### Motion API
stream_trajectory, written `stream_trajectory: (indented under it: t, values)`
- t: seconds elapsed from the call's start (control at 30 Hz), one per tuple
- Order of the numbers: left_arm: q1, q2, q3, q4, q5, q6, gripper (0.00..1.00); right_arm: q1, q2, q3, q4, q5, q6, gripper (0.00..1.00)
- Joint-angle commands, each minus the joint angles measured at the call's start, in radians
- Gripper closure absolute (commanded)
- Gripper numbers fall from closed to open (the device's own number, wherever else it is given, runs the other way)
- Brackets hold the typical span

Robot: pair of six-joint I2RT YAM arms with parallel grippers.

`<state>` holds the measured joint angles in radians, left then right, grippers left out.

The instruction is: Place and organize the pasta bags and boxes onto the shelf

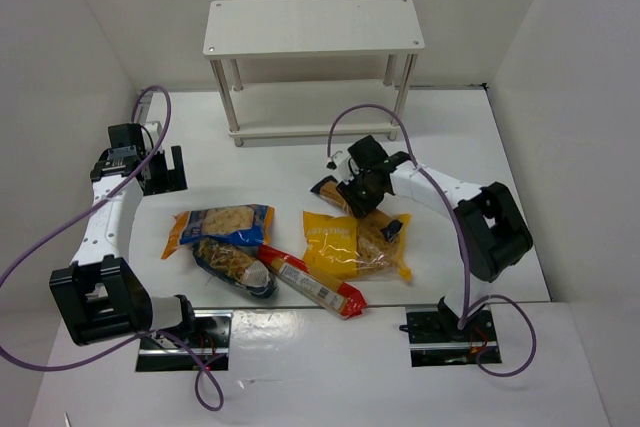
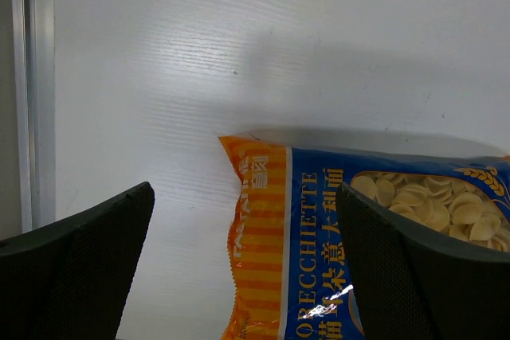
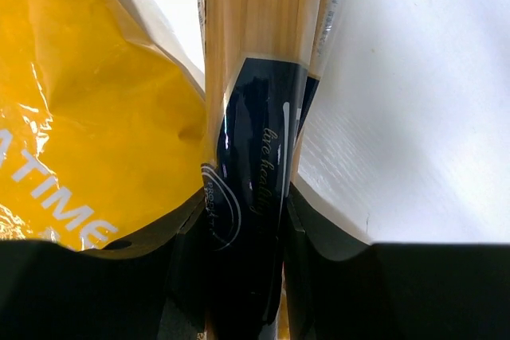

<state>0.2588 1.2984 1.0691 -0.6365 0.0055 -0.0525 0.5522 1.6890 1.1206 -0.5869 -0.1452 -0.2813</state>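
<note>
Spaghetti pack (image 3: 253,53) is in the grip: right gripper (image 3: 247,232) is clamped tight on its dark label, one finger pressing each side, with the yellow bag (image 3: 96,101) touching it on the left. Over on the other side, left gripper (image 2: 245,197) hangs with its fingers spread wide and nothing held, and the orange end of the blue-orange bag (image 2: 319,220) shows between them, shell pasta visible through its window. From above, the clear bag (image 1: 235,265) lies against the blue-orange one, darker, mixed-colour pasta inside. The red-yellow pack (image 1: 315,285) runs slantwise between the clear bag and the yellow bag. All five packages sit on the table (image 1: 500,147), well in front of the shelf (image 1: 313,27) at the back wall.
</note>
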Motion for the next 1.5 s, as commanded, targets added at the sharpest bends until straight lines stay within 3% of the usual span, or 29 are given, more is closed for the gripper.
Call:
stream_trajectory:
  t: [0.0,0.6,1.03,1.2,1.47]
  values:
    - [0.005,-0.028,0.025,0.001,0.017,0.013,0.0,0.011,-0.075,0.054,-0.027,0.036,0.022,1.0]
    - [0.005,-0.019,0.025,0.001,0.008,0.013,0.0,0.011,-0.29,0.14,0.065,0.17,0.051,1.0]
    - [0.005,0.01,0.025,0.001,-0.01,0.013,0.0,0.011,-0.345,0.387,0.119,0.305,0.011,1.0]
    - [0.005,0.01,0.015,0.011,-0.019,0.013,0.0,0.011,-0.334,0.338,0.191,0.331,0.021,1.0]
    - [0.005,0.01,0.015,0.011,-0.019,0.013,0.0,0.011,-0.307,0.159,0.479,0.395,0.067,1.0]
